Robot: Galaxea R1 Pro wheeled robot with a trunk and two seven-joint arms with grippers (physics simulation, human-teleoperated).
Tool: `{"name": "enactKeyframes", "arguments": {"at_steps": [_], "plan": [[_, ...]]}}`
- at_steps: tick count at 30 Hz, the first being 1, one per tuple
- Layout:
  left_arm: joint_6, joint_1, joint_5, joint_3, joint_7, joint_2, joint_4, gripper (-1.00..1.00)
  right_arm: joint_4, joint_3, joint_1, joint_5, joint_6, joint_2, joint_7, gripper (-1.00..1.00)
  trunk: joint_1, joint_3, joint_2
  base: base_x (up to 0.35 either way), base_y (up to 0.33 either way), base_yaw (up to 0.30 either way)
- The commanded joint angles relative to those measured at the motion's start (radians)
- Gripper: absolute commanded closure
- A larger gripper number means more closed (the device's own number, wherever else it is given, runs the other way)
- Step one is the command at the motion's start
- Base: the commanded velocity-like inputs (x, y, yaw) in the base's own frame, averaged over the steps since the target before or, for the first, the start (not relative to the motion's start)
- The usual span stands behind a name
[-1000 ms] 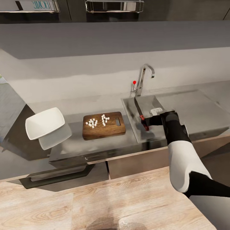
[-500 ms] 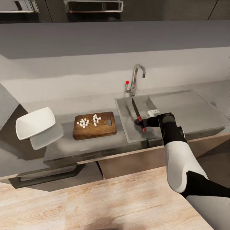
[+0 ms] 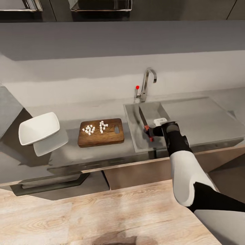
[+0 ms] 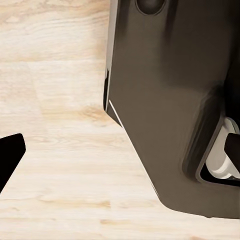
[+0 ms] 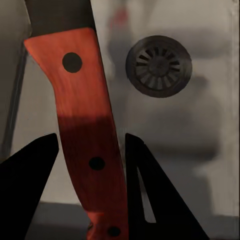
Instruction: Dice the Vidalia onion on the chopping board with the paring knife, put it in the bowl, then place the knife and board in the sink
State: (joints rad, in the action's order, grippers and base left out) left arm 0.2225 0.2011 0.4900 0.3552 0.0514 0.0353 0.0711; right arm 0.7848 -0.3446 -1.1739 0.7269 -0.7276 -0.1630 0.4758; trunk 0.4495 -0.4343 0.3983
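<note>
Knife-into-sink step: right gripper point(image 3: 150, 132) clamped on the paring knife point(image 3: 144, 123) handle over the sink point(image 3: 136, 139) basin, next move looks like lower and release, though diced onion point(image 3: 94, 128) sits on the chopping board point(image 3: 101, 132), not in the bowl point(image 3: 38, 128); left gripper state can't tell.

Paring knife point(image 3: 145, 125): dark blade, red handle with black rivet dots; sink point(image 3: 149, 143) was grey steel with a dark round drain point(image 5: 158, 66), chrome tap point(image 3: 147, 83) with a red knob point(image 3: 137, 87). Chopping board point(image 3: 102, 136) was dark brown wood-grain with white onion dice point(image 3: 95, 128); bowl point(image 3: 38, 128) white, countertop point(image 3: 81, 154) glossy dark grey. Floor point(image 3: 85, 217) was pale wood-grain; right arm point(image 3: 183, 166) white and black.
</note>
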Motion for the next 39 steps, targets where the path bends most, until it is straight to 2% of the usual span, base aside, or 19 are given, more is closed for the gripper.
{"name": "enactKeyframes", "arguments": {"at_steps": [1,10,19,25,31,39], "plan": [[0.006,0.001,0.01,0.008,0.005,0.0,0.004,-1.0,-0.001,-0.005,-0.001,0.009,-0.001,-0.002,-0.005,1.0,0.001,-0.002,0.002,0.0,-0.016,0.001],[0.006,0.001,0.01,0.007,0.005,0.001,0.004,-1.0,-0.025,-0.005,-0.001,0.009,-0.001,-0.005,-0.066,1.0,0.001,-0.002,0.002,0.121,-0.125,0.0],[0.006,0.001,0.01,0.007,0.005,0.003,0.004,-1.0,-0.049,-0.005,-0.001,0.009,-0.004,-0.012,-0.072,1.0,0.001,-0.003,0.002,0.196,-0.023,0.0],[0.006,0.001,0.01,0.007,0.005,0.003,0.004,-1.0,-0.083,-0.005,-0.001,0.009,-0.003,-0.012,-0.082,1.0,0.001,-0.01,0.002,0.014,0.0,0.0],[0.006,0.001,0.01,0.007,0.005,0.003,0.004,-1.0,-0.124,-0.005,-0.001,0.009,-0.003,-0.012,-0.131,1.0,0.001,-0.02,0.002,0.0,0.0,0.0],[0.006,0.001,0.01,0.007,0.005,0.003,0.004,-1.0,-0.137,-0.005,-0.001,0.009,-0.002,-0.012,-0.144,1.0,0.001,-0.033,0.002,0.0,0.0,0.0]]}}
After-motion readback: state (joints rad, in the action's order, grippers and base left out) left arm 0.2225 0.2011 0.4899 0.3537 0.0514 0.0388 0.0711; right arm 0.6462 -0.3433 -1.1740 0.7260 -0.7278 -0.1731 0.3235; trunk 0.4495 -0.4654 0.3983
